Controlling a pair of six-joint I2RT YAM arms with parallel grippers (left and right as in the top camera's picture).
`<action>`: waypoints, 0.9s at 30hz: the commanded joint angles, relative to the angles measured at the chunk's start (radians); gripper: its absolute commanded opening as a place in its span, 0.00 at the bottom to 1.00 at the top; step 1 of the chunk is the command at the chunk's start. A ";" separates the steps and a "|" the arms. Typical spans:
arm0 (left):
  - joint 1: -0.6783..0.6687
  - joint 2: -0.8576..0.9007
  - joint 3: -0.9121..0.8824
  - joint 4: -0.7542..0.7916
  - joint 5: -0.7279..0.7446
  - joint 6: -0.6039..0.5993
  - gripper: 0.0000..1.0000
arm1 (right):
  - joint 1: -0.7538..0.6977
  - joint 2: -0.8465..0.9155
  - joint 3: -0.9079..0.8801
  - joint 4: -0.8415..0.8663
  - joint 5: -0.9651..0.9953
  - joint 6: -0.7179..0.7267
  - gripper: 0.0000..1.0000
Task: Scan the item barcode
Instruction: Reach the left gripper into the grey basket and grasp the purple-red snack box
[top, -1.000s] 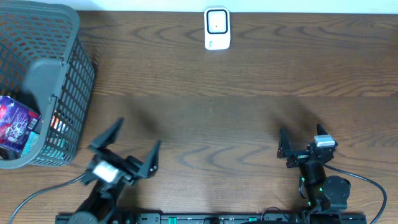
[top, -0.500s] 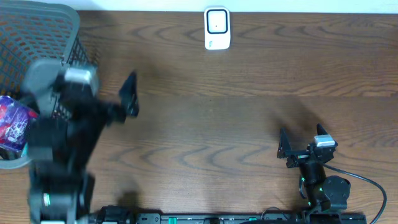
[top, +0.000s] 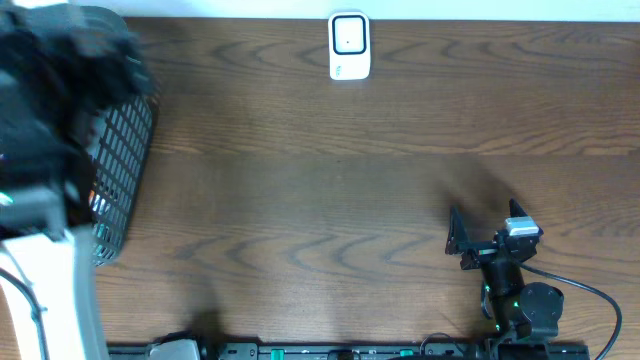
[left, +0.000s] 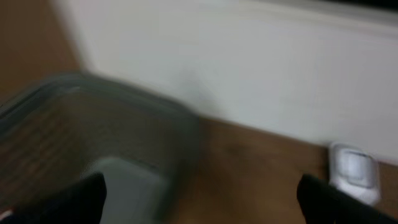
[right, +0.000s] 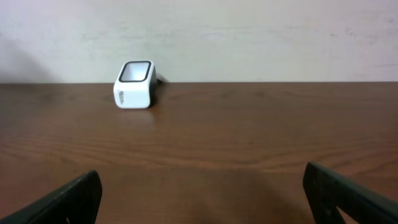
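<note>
Bare brown table (top: 320, 180) across the middle, nothing standing between the two arms. At the far edge, against the pale wall (right: 249, 37), sits the white scanner (top: 349, 45), dark window up, well apart from everything else. From the right wrist it shows upright and alone on the wood (right: 134, 84).

Over on the left, the left arm (top: 40, 100) is one big blur, raised above the basket (top: 125, 140) and covering nearly all of it from overhead. Only the grey mesh wall on the near right side shows. A red patch (top: 97, 200) glints through that mesh, low down, but what it is I cannot tell. The item itself is not visible; the basket's inside is hidden under the arm.

The left gripper (left: 202, 202) has its dark fingers set wide apart at the bottom corners of its own view, nothing between them. It looks out over the basket's grey rim, smeared, with the scanner off to the right.

The right gripper (top: 485, 222) sits low at the near right of the table, fingers spread wide and empty, facing the scanner, its black cable (top: 590, 295) looping behind.
</note>
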 joint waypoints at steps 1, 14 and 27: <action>0.145 0.143 0.163 -0.103 -0.084 -0.111 0.98 | -0.003 -0.004 -0.003 -0.002 -0.003 -0.007 0.99; 0.344 0.414 0.152 -0.333 -0.312 -0.161 0.98 | -0.003 -0.004 -0.003 -0.002 -0.003 -0.007 0.99; 0.345 0.617 0.101 -0.314 -0.399 -0.158 0.98 | -0.003 -0.004 -0.003 -0.002 -0.003 -0.007 0.99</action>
